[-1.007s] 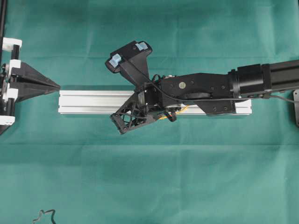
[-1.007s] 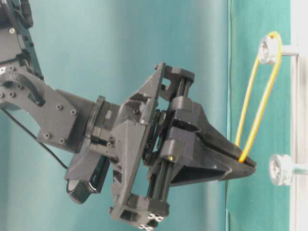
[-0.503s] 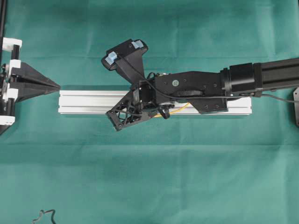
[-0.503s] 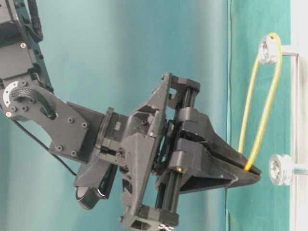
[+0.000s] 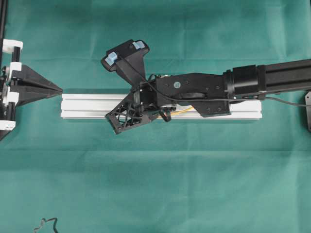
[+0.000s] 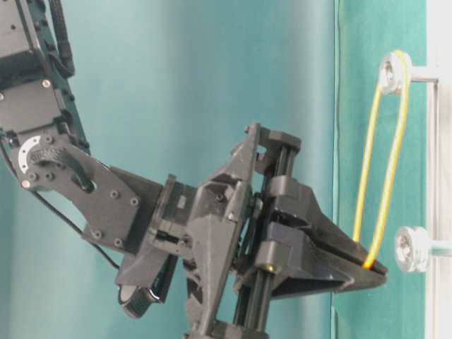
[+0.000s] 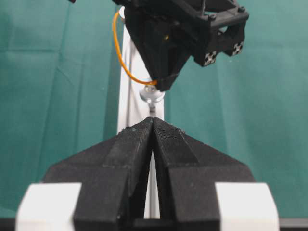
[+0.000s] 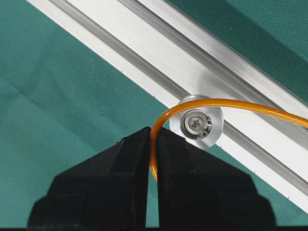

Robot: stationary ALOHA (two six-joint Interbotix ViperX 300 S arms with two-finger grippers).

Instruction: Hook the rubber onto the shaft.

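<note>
The rubber (image 6: pixel 385 155) is a thin orange loop, hung on the upper silver shaft (image 6: pixel 393 71) and stretched down to my right gripper (image 6: pixel 369 265). That gripper is shut on the loop's lower end, level with the lower shaft (image 6: pixel 409 248) and just beside it. In the right wrist view the gripper (image 8: pixel 152 137) pinches the rubber (image 8: pixel 240 103), which arcs along the top edge of the shaft's round head (image 8: pixel 197 123). My left gripper (image 5: pixel 57 90) is shut and empty at the left end of the silver rail (image 5: pixel 87 107). In its own view the left gripper (image 7: pixel 152 120) points at the shaft (image 7: pixel 152 94).
The rail lies across the middle of the green cloth (image 5: pixel 155 184). A black cable (image 5: pixel 45 225) curls at the bottom left corner. A dark bracket (image 5: pixel 308 111) sits at the right edge. My right arm (image 5: pixel 243 85) lies over the rail's right half.
My right gripper has carried the rubber's free end along the rail toward the left end, stretching the loop longer and bringing it level with the lower shaft. The left gripper has not moved.
</note>
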